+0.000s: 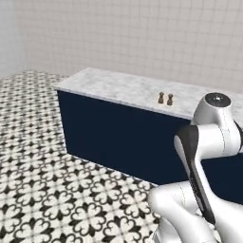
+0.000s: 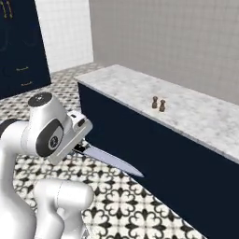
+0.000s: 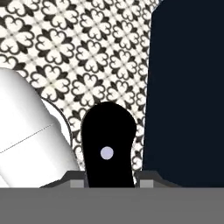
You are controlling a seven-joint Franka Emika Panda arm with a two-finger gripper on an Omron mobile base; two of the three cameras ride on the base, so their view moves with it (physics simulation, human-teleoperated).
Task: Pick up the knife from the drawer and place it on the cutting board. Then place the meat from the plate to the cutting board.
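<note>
My gripper (image 3: 107, 181) is shut on the knife, whose black handle (image 3: 108, 140) with its pale rivet stands between the finger tips in the hand view. From the right base view, the knife's silver blade (image 2: 112, 161) sticks out of the hand (image 2: 70, 135) to the right, slanting slightly down above the floor in front of the navy counter. The arm (image 1: 204, 156) is folded low beside the counter's front. The cutting board, the meat and the plate are out of view. I cannot pick out the drawer.
A long navy counter with a pale marble top (image 1: 118, 88) (image 2: 196, 114) runs across ahead, with two small brown shakers (image 1: 165, 98) (image 2: 158, 104) on it. Navy cabinet fronts with brass handles (image 2: 21, 70) stand at the back left. Patterned floor tiles (image 1: 57, 190) lie below.
</note>
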